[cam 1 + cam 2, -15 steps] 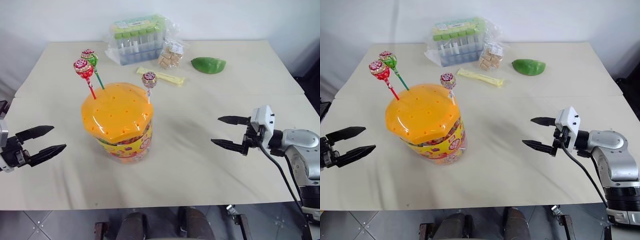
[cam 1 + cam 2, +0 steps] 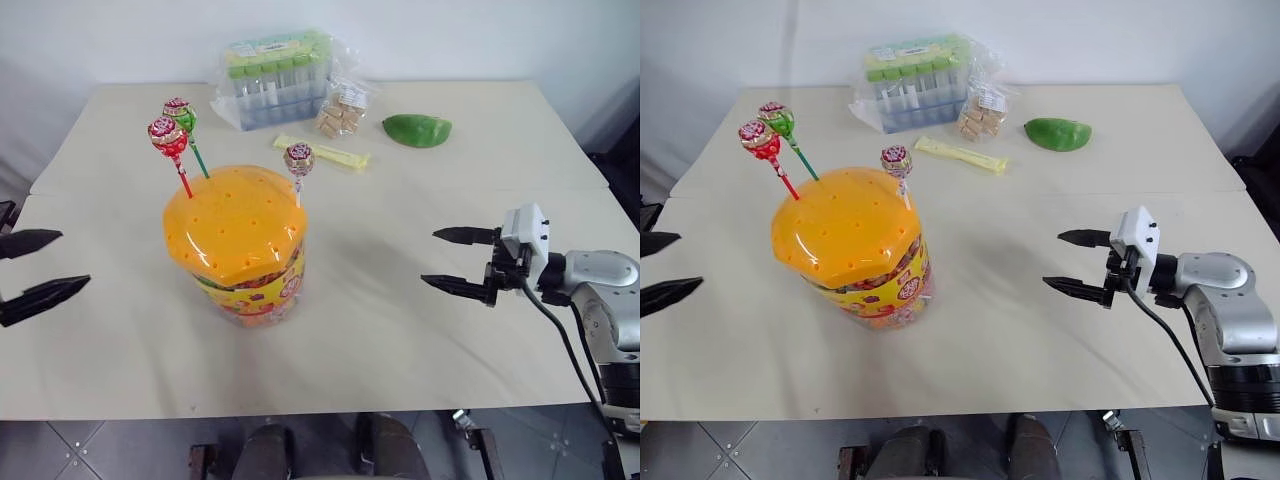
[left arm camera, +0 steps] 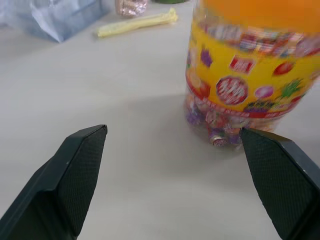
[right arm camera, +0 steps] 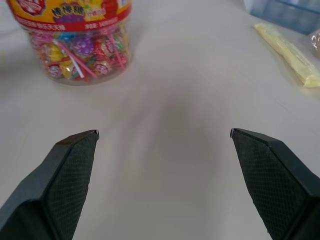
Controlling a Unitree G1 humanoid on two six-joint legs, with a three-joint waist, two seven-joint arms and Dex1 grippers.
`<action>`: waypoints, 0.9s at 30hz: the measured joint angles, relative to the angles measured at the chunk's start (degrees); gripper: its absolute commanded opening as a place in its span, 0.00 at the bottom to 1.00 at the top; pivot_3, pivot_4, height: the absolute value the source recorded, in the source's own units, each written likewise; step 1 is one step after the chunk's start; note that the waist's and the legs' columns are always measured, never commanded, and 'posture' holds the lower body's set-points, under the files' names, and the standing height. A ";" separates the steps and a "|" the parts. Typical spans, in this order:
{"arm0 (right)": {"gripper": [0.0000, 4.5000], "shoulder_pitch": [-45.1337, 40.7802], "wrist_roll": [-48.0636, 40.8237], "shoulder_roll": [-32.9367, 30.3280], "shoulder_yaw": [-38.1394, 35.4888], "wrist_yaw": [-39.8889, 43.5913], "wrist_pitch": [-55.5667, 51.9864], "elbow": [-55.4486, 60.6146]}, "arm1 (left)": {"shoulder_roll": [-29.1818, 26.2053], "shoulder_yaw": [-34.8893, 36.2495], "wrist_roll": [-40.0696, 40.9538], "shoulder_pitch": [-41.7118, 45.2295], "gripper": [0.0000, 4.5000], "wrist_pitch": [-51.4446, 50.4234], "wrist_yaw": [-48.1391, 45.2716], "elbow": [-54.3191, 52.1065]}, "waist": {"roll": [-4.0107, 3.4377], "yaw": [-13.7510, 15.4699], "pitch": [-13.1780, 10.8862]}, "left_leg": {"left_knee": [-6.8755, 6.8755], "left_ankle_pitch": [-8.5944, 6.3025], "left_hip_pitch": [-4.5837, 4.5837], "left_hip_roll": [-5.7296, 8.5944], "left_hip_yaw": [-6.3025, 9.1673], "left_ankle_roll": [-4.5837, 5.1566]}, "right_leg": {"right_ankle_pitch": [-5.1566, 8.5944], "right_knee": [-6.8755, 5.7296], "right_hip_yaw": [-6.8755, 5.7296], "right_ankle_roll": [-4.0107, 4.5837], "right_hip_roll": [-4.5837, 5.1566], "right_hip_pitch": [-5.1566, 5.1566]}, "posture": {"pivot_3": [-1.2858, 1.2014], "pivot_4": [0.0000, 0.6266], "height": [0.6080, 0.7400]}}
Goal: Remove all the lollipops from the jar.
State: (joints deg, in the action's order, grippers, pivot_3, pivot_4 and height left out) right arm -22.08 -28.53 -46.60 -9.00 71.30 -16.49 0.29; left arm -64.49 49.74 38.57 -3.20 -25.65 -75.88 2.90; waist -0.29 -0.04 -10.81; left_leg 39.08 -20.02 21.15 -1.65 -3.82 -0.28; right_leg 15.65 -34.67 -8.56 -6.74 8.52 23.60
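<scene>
It reads as a plain test room or lab rather than a home: a bare white wall (image 2: 500,30) behind a cloth-covered table (image 2: 450,350); grey floor tiles (image 2: 100,450) below; a bag of green-capped tubes (image 2: 275,75) among assorted items.

We see the left claw (image 2: 40,271) cut off at the frame edge, and the jar (image 3: 250,75) label print blurs.

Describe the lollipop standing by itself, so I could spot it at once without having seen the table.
Find the big clear jar with the domed orange lid left of the middle of the table. Three lollipops stand in the lid's holes. Yours is the pinkish-brown one on a short white stick at the lid's far right edge, apart from the red and green pair.
</scene>
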 measured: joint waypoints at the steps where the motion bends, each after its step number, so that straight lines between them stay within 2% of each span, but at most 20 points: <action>1: 0.99 -0.01 -0.78 -0.43 -0.75 0.42 -0.28 0.52 | -0.24 0.38 0.39 0.78 1.00 -0.04 -0.25 -0.38 | -0.01 0.01 -0.01 | 0.00 0.00 0.00 0.00 -0.01 0.00 | 0.00 0.00 0.01 0.00 0.00 0.00 | 0.52 0.24 1.00; 6: 0.99 -0.77 -7.28 -1.29 -3.84 1.12 -4.31 5.78 | -1.73 -2.68 3.99 8.43 1.00 -2.04 -0.36 -3.54 | 0.00 -0.03 0.00 | 0.00 -0.01 -0.02 0.00 -0.03 0.00 | 0.00 -0.06 0.06 0.01 -0.01 0.01 | 0.52 0.24 1.00; 11: 0.99 -2.11 -11.32 -3.67 -5.01 1.76 -7.72 10.13 | -1.67 -11.75 7.05 18.50 1.00 -2.84 -0.22 -5.94 | 0.01 0.03 0.00 | 0.02 -0.01 -0.03 0.01 -0.07 0.00 | -0.01 -0.08 0.10 0.01 -0.02 0.02 | 0.52 0.24 1.00; 18: 0.99 -5.00 -15.04 -2.90 -5.15 -1.71 -10.12 14.00 | 5.03 -24.29 7.66 32.33 1.00 -2.52 1.41 -4.15 | 0.02 0.06 0.01 | 0.10 -0.01 -0.03 0.03 -0.12 0.00 | -0.01 -0.16 0.14 0.01 -0.04 0.03 | 0.52 0.24 1.00; 21: 0.99 -4.70 -15.40 -2.60 -5.19 -2.69 -10.22 14.59 | 6.62 -28.74 7.41 34.68 1.00 -2.42 -0.22 -3.01 | 0.04 0.07 0.01 | 0.13 -0.01 0.00 0.04 -0.14 0.00 | -0.01 -0.14 0.14 0.00 -0.04 0.04 | 0.52 0.24 1.00; 27: 0.99 -3.07 -15.48 -2.60 -5.79 -4.48 -10.21 15.45 | 8.18 -31.92 7.13 37.41 1.00 -2.66 -2.43 -1.57 | 0.05 0.03 0.00 | 0.14 -0.01 0.01 0.03 -0.15 0.00 | -0.01 -0.15 0.15 0.00 -0.06 0.06 | 0.52 0.24 1.00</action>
State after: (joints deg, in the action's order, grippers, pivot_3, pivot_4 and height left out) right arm -25.15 -44.00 -49.20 -14.79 66.81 -26.70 15.74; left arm -56.30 17.82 45.70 34.21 -28.31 -78.31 1.32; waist -0.24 -0.01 -10.80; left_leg 39.21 -20.03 21.16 -1.63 -3.97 -0.28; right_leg 15.64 -34.82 -8.41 -6.74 8.46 23.66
